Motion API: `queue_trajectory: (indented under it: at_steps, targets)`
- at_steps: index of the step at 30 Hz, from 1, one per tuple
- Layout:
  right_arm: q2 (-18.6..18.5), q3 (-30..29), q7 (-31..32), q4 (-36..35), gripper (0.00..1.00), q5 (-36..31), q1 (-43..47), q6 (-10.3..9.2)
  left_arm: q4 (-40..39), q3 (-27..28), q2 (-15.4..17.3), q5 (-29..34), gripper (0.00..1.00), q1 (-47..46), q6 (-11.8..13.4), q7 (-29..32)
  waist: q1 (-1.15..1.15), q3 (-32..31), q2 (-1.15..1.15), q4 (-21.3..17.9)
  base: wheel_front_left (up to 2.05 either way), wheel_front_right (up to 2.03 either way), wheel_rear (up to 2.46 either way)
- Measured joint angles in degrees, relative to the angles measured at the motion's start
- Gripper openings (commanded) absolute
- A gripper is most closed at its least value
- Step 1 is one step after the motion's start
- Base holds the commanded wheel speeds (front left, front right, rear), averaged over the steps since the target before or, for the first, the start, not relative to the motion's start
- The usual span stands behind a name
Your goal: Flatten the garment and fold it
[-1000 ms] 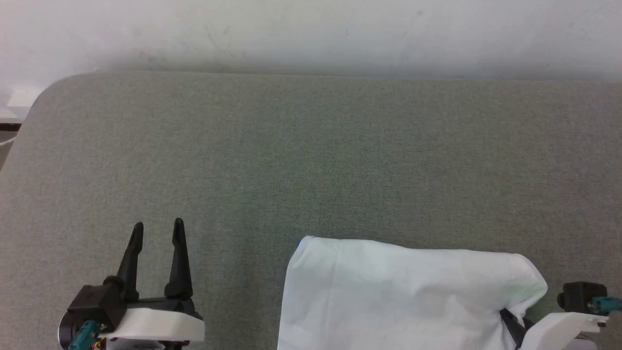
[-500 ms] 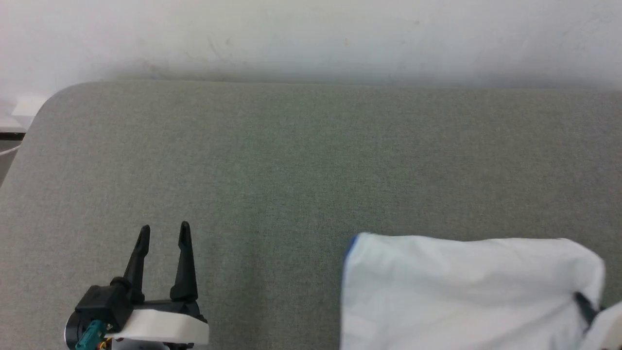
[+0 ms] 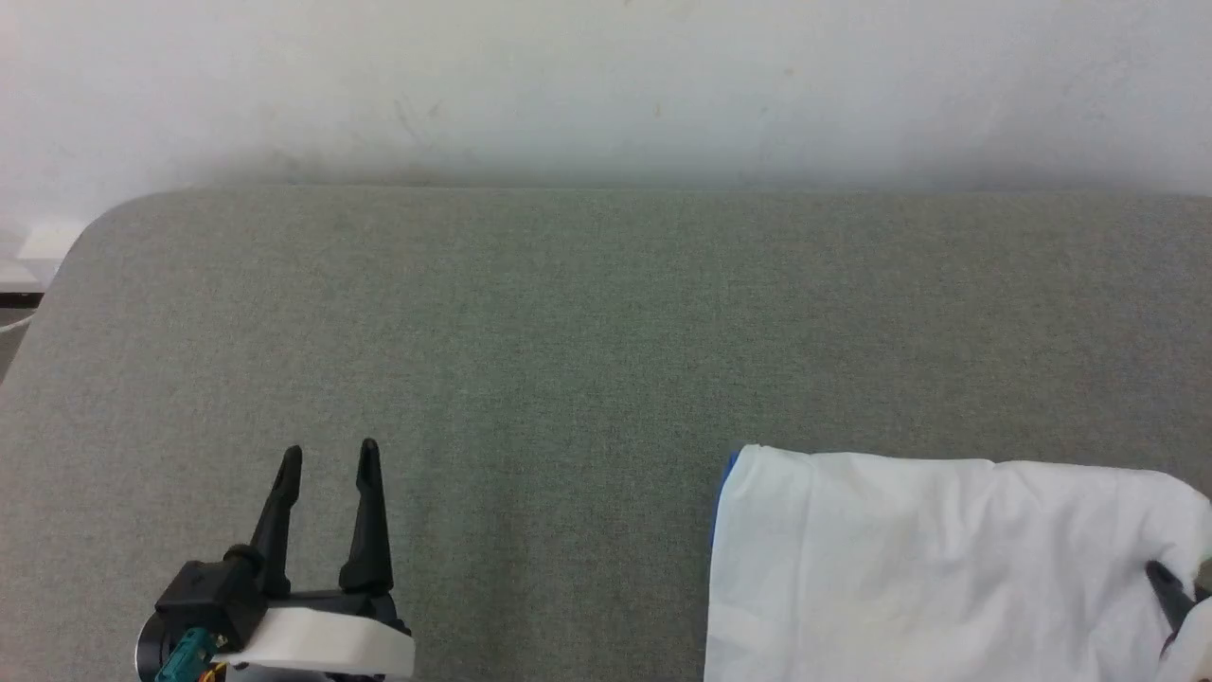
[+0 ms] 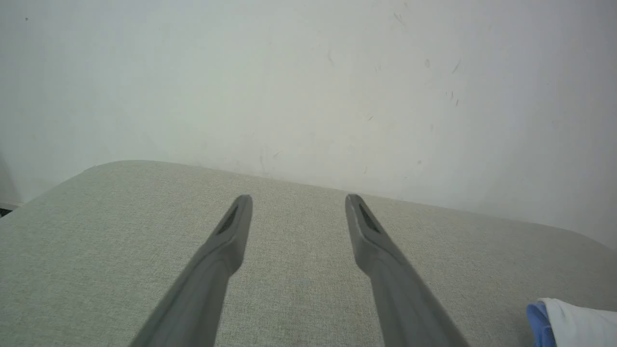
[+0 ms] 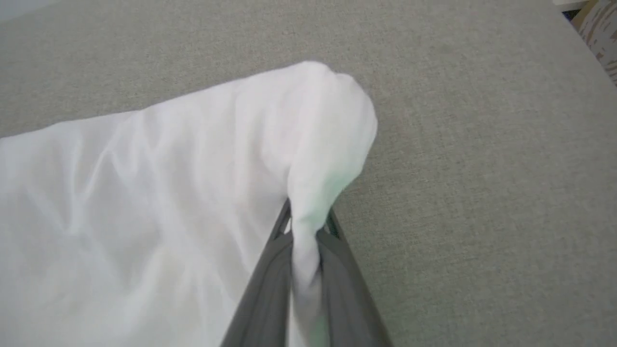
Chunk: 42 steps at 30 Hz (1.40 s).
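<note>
The garment (image 3: pixel 928 568) lies as a folded white bundle at the lower right of the grey table (image 3: pixel 587 332), a thin blue edge showing at its left corner. Its bear patch and lettering are hidden. My right gripper (image 5: pixel 305 219) is shut on a pinched fold of the garment (image 5: pixel 144 202) at its right end; one dark finger peeks out at the right edge of the head view (image 3: pixel 1167 589). At the lower left my left gripper (image 3: pixel 327 457) stands open and empty, well clear of the cloth. The left wrist view has the gripper (image 4: pixel 298 202) over bare table, the garment's corner (image 4: pixel 569 322) at its lower right.
A pale wall (image 3: pixel 606 85) runs behind the table's far edge. The table's rounded far-left corner (image 3: pixel 104 213) drops off to the floor. Grey table surface spreads between the left gripper and the garment.
The garment has slid to the right, pulled by the right gripper, which has gone almost out of the head view. The camera has tilted slightly. The left gripper stays open.
</note>
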Motion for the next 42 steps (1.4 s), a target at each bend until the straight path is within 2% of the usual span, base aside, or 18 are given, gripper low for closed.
queue_trajectory:
  at_steps: [10, 18, 25, 35, 42]
  targets:
    - [2.2, 8.7, 6.0, -15.2, 0.00, 3.1, 3.9, 0.00, 0.0, -0.2, -0.1, -0.2, 1.00, 0.7, 0.1, 0.0, 0.00, -1.4, 0.00, 0.0, 0.00, 0.00, 0.00]
    - [4.6, 18.2, 6.9, -17.4, 0.00, 2.4, 2.8, 0.00, 0.0, -0.1, -0.1, -0.2, 1.00, 1.1, 0.1, 0.0, 0.00, -1.9, 0.00, 1.4, 0.00, 0.00, 0.00]
    - [6.6, 26.2, 5.7, -14.1, 0.00, 0.4, -0.4, 0.00, 0.3, 0.2, -0.1, -0.2, 1.00, 1.1, -0.1, 0.0, 0.00, -1.8, 0.00, 3.1, 0.00, 0.00, 0.00]
    - [8.9, 34.7, 2.6, -3.9, 0.00, -3.1, -4.4, -0.04, 2.0, 0.3, -0.1, -0.2, 1.00, 0.9, -1.1, 0.0, 0.00, -1.2, 0.00, 6.0, 0.00, 0.00, 0.00]
    - [9.9, 35.8, -1.9, 4.4, 0.00, -4.0, -6.8, -0.04, 2.9, 0.3, -0.1, -0.2, 1.00, 0.7, -1.6, 0.0, 0.00, -0.9, 0.00, 7.1, 0.00, 0.00, 0.00]
